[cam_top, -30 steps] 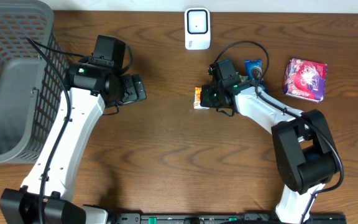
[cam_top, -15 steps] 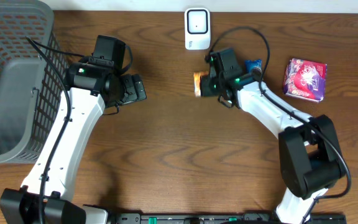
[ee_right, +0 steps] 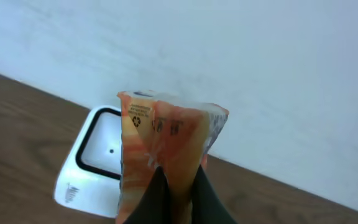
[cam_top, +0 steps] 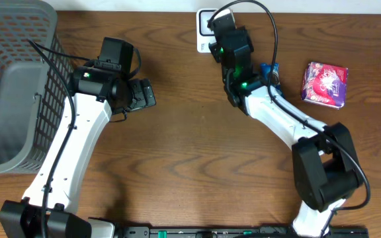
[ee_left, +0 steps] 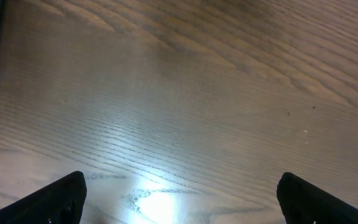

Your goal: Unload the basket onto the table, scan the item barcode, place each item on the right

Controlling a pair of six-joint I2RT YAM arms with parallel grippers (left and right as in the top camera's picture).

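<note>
The right gripper (ee_right: 178,182) pinches an orange packet (ee_right: 166,134) by its lower end, upright, just in front of the white scanner (ee_right: 87,160) by the wall. The left gripper (ee_left: 182,199) hangs over the table (ee_left: 229,93) with its fingers spread wide.

Right gripper (ee_right: 179,179) with orange packet (ee_right: 166,137), now up over the white scanner (ee_right: 71,186)

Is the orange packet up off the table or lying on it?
Off the table: the right pincer is shut on the orange packet, holding it in the air near the white scanner.
</note>
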